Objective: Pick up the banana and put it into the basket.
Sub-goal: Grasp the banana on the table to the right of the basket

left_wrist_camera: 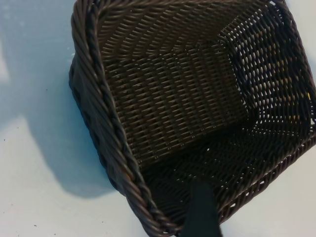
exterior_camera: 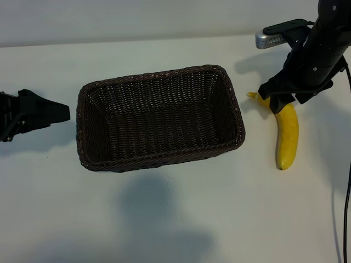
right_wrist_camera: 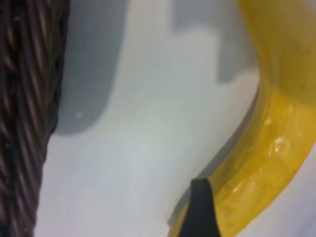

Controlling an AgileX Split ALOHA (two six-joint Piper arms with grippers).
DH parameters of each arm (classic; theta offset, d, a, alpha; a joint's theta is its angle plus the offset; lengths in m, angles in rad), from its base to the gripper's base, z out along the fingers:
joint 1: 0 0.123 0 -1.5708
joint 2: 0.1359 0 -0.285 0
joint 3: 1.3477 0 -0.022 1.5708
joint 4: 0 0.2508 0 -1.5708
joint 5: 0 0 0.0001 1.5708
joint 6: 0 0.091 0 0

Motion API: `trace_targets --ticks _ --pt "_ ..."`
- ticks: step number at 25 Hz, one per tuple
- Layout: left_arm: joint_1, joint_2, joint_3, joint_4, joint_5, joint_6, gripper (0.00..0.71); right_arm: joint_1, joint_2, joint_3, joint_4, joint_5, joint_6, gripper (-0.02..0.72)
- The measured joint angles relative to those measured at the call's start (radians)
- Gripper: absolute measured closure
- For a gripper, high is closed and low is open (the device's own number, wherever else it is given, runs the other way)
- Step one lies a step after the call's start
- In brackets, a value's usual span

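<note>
Your white table (exterior_camera: 175, 219) fills the view. The dark wicker basket (exterior_camera: 159, 118) sits at its centre. The yellow banana (exterior_camera: 287, 134) lies on the table at three o'clock from the basket, just beside it, outside it. Your right gripper (exterior_camera: 281, 99) hangs over the banana's stem end, fingers spread, gripping nothing. Your left gripper (exterior_camera: 57, 112) waits at nine o'clock, spread and empty.

My arms are matte black with angular shells, my right arm (exterior_camera: 321, 49) carrying a silver-grey camera (exterior_camera: 272, 37) and a thin black cable (exterior_camera: 347, 181).
</note>
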Motion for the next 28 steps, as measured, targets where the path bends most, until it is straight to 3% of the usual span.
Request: trace_targets --ticks 28 --pt "0.0 0.0 0.0 -0.001 0.001 0.0 0.123 0.0 0.051 0.0 -0.031 -0.038 -0.004 0.123"
